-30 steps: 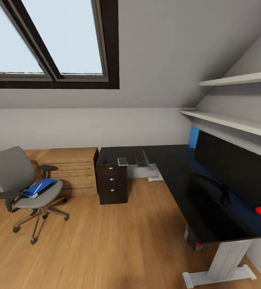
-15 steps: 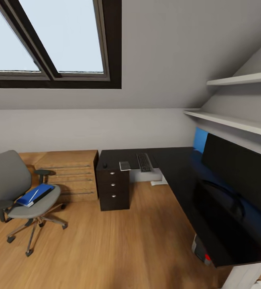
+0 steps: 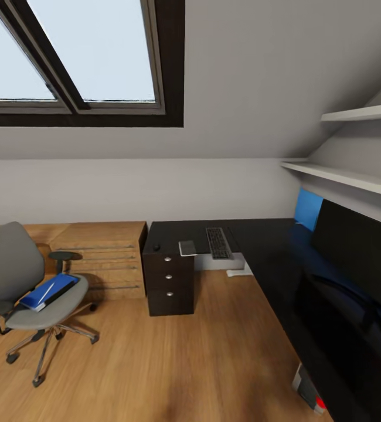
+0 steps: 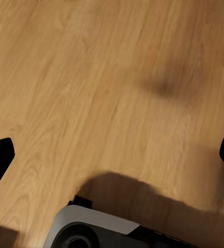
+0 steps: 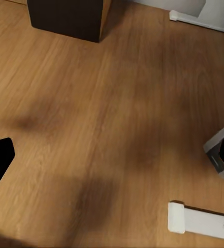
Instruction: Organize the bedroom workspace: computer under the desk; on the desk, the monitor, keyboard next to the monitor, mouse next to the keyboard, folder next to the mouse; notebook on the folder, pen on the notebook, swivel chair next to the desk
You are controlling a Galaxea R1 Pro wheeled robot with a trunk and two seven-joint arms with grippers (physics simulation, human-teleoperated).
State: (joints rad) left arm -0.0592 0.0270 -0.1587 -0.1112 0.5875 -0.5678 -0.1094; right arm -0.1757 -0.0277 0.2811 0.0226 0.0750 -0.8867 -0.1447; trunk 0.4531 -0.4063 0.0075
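Observation:
The swivel chair (image 3: 14,275) stands at the left on the wood floor, apart from the desk (image 3: 261,246). The blue folder (image 3: 47,292) lies on its seat with a thin pale stripe across it; I cannot tell if that is the pen. On the far wing of the black desk lie the mouse (image 3: 156,247), the grey notebook (image 3: 187,248) and the keyboard (image 3: 218,242). The monitor (image 3: 360,258) stands on the near wing at the right. The computer (image 3: 309,390) sits on the floor under the desk. My left gripper (image 4: 112,157) and right gripper (image 5: 112,157) hang open over the floor, holding nothing.
A dark drawer unit (image 3: 168,278) stands under the desk's far end, beside low oak drawers (image 3: 102,252). Wall shelves (image 3: 343,176) run above the monitor. The desk's white foot bar (image 5: 200,219) lies on the floor near my right gripper. Open wood floor stretches between chair and desk.
The whole head view has shifted: the camera moved forward and turned, so the desk slid right and the chair lower left. No object has moved on its own.

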